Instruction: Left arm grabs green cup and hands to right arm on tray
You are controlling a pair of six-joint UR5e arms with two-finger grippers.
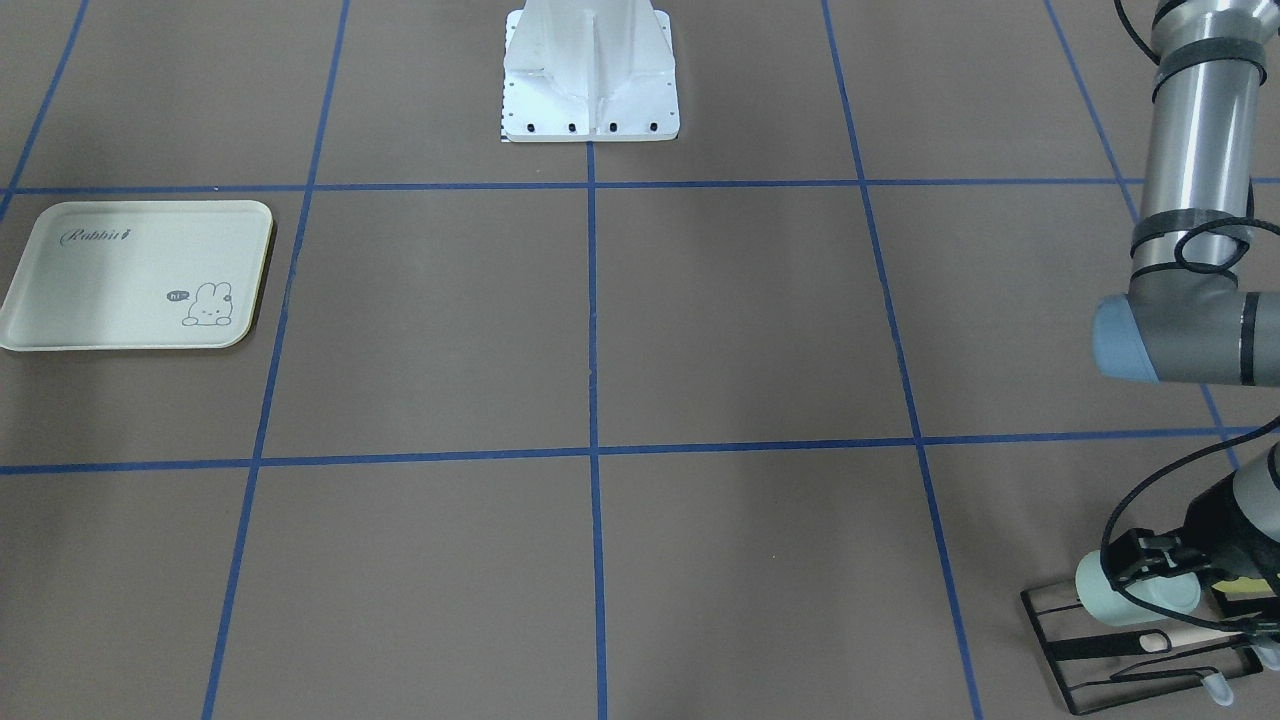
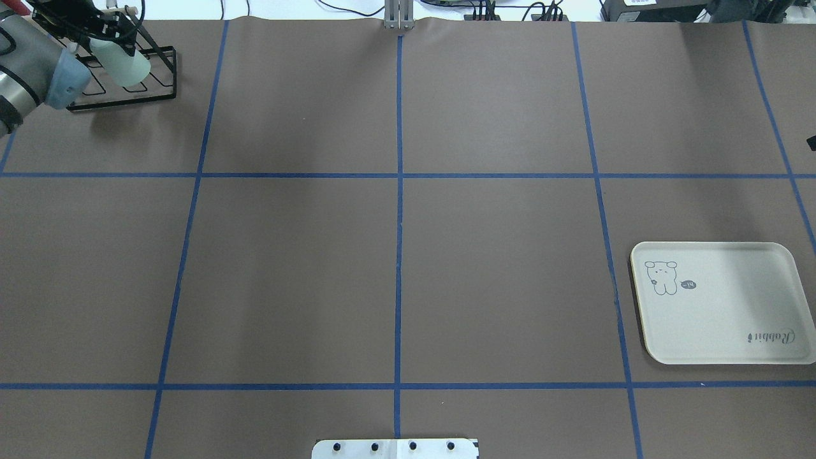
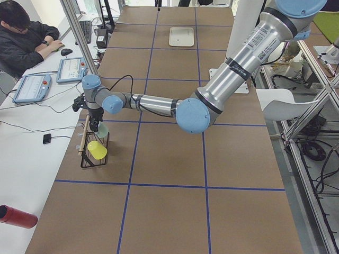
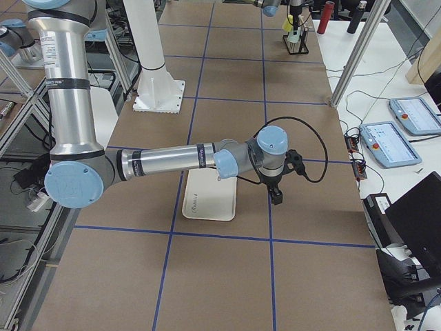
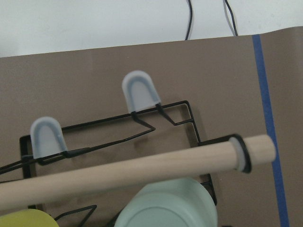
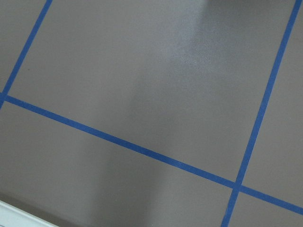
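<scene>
Grasp step at wire rack [image 1: 1095,649] beneath.
Green cup [image 1: 1100,597] at left gripper's fingers, whether clamped untellable; needed lifting clear toward right gripper [image 4: 277,196], openness untellable.

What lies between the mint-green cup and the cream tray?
Only bare brown table with blue tape lines separates the pale mint-green plastic cup from the cream rectangular tray; the overhead view shows it.

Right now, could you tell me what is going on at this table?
The left arm is stretched out to the black wire rack at the table's far corner, and the left gripper straddles the green cup lying on it; whether it is shut, I cannot tell. The right arm hovers beside the tray, which holds nothing yet.
</scene>
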